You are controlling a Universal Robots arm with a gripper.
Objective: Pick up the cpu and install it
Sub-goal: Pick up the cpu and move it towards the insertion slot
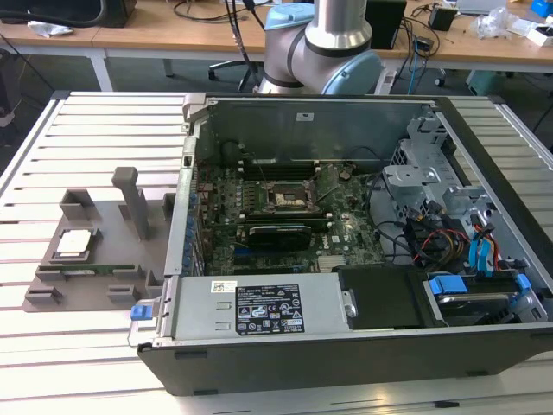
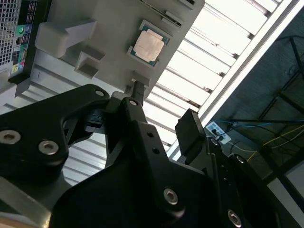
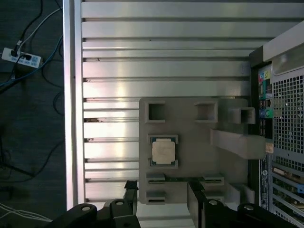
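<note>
Pickup not yet made: my claw (image 3: 162, 195) hangs wide, empty, near the silver-topped square cpu (image 3: 164, 152) in its grey holder (image 3: 190, 156); I judge grasping calls for centring.

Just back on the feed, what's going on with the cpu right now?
The cpu is not picked up yet. It lies flat in its pocket on the grey holder, which sits on the slatted table at the exterior view's left of the open case. In both wrist views the gripper is open and empty, hovering by the holder's edge, short of the cpu. The socket on the board looks unfilled, though that is hard to tell.
</note>
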